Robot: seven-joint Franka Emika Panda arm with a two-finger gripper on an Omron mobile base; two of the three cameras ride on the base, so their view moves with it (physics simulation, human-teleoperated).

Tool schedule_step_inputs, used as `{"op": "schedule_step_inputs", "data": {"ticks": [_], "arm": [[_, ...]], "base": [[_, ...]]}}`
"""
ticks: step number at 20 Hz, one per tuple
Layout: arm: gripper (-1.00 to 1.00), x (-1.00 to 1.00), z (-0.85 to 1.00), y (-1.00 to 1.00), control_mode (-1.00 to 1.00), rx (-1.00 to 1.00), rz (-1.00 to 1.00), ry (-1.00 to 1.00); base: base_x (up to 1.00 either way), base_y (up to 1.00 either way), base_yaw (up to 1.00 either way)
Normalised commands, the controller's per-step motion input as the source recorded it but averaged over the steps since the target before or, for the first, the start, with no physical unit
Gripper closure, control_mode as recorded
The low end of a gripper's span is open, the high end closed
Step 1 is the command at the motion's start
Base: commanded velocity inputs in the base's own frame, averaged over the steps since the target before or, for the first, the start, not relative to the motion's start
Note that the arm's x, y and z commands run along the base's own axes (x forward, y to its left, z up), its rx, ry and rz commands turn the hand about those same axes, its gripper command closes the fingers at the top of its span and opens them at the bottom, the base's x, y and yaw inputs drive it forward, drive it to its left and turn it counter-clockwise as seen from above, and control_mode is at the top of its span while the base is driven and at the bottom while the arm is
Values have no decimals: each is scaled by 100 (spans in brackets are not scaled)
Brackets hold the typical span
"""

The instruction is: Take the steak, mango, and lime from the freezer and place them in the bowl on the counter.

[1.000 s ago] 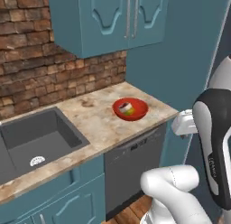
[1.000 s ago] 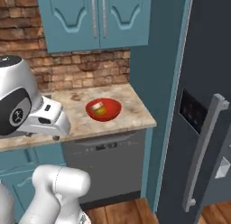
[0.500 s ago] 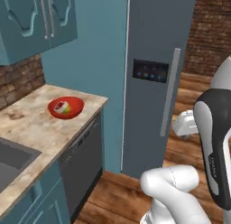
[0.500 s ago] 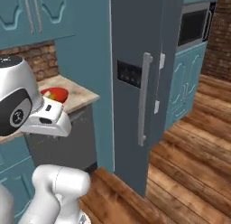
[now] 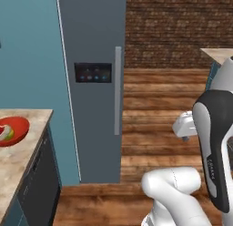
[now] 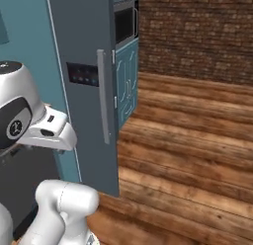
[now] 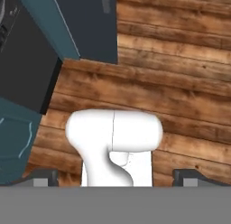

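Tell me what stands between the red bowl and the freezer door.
In the left base view, a bare strip of counter and a teal panel separate the bowl from the freezer.

slate-blue freezer (image 5: 93, 43); glossy red bowl (image 5: 13, 130)

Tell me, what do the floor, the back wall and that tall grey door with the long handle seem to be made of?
The floor looks like wood: brown planks with grain and dark seams, slightly glossy. The back wall looks like brick: dull red-brown blocks with dark mortar lines. The freezer door looks like smooth painted or brushed metal, matte slate grey; its handle is lighter grey, probably metal too.
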Motion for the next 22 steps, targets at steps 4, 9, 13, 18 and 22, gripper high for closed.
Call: {"op": "schedule_step_inputs", "data": {"ticks": [4, 9, 13, 18, 22], "arm": [[-100, 0, 0, 0, 100, 0, 0, 0], [-100, 0, 0, 0, 100, 0, 0, 0], [-100, 0, 0, 0, 100, 0, 0, 0], [-100, 0, 0, 0, 100, 0, 0, 0], [-100, 0, 0, 0, 100, 0, 0, 0]], "base": [[10, -66, -2], [0, -69, -27], [27, -55, -33], [70, -47, -10], [88, -36, 0]]}}
